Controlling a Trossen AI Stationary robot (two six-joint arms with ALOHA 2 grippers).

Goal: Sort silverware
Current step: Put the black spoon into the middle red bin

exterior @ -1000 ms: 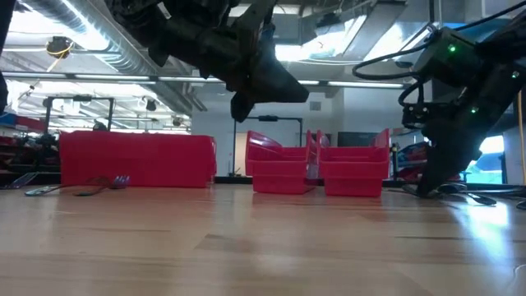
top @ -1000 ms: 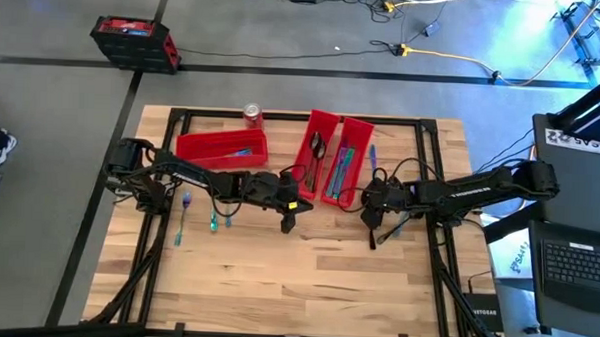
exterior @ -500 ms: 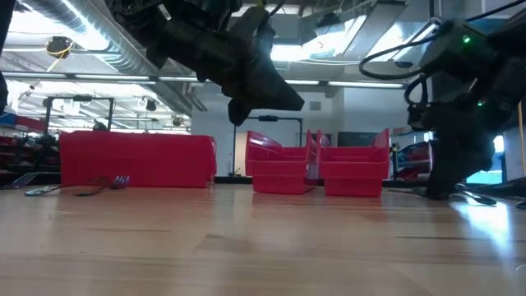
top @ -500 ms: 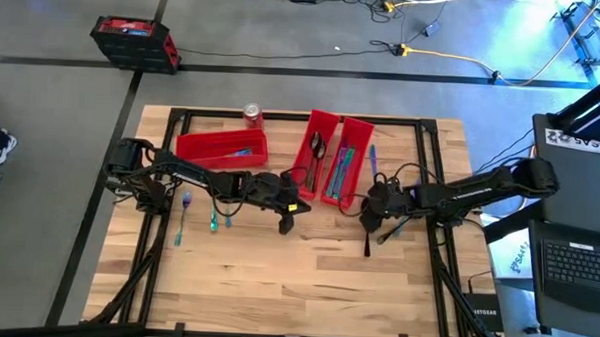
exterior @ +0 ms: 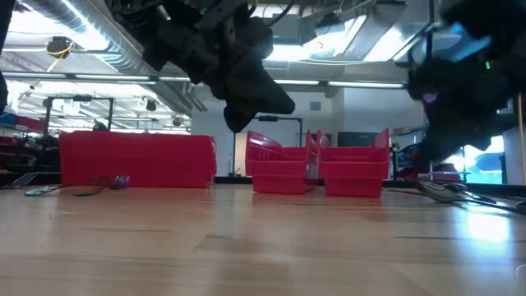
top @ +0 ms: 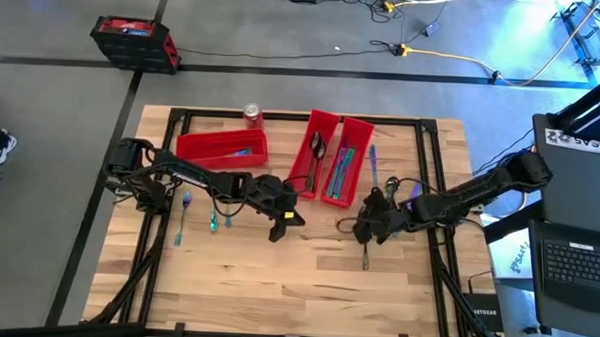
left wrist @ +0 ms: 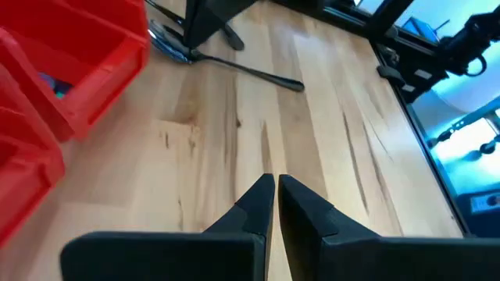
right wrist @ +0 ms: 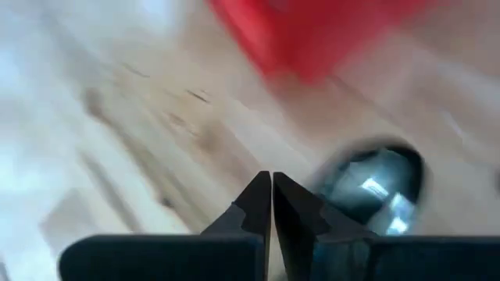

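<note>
1. Desk (top: 306, 279): pale wooden top on a black frame, both dark arms reaching in over it.
2. Left tool (top: 275, 234): hung above bare wood near the middle of the desk, just in front of the two upright bins; fingers (left wrist: 262, 204) pressed together, holding nothing.
3. Right tool (top: 366, 257): low over the desk to the right of centre, fingers pressed together with nothing between them; a spoon bowl (right wrist: 375, 183) lay just beside its tips in the right wrist view.
4. Dark spoon (left wrist: 226, 62): lay flat on the wood near the right arm, outside any bin.
5. Red bins, pair (top: 332, 160): stood side by side at the back centre, each holding silverware; a blue-teal piece (top: 343, 162) lay in the right one.
6. Red bin, single (top: 221, 146): lay crosswise at the back left, with a blue piece inside.
7. Loose silverware (top: 183, 216): several teal and purple pieces lay on the desk by the left arm, in front of the single bin.
8. Blue piece (top: 372, 159): lay on the desk just right of the paired bins.
9. Red can (top: 252, 114): upright at the back edge.
</note>
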